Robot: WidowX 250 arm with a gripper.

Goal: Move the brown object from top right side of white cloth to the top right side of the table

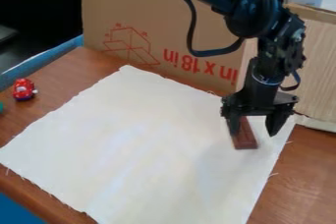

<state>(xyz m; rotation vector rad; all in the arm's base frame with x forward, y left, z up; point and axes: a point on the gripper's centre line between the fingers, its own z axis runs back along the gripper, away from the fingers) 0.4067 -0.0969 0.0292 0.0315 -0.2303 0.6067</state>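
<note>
The gripper [255, 128] hangs at the right of the view, over the upper right part of the white cloth [151, 144], its two fingers spread wide. Low beside the left finger lies the brown object [244, 138], a small oblong block on the cloth; its far end is partly hidden behind that finger. Between the block and the right finger, white cloth shows. Whether the left finger touches the block I cannot tell. The wooden table [307, 169] extends past the cloth's right edge.
A cardboard box [141, 26] stands along the back, and a pale wooden panel [320, 70] rises behind the gripper at the right. On the table's left part sits a red toy car [24, 89], with a green thing [1, 107] at the view's edge.
</note>
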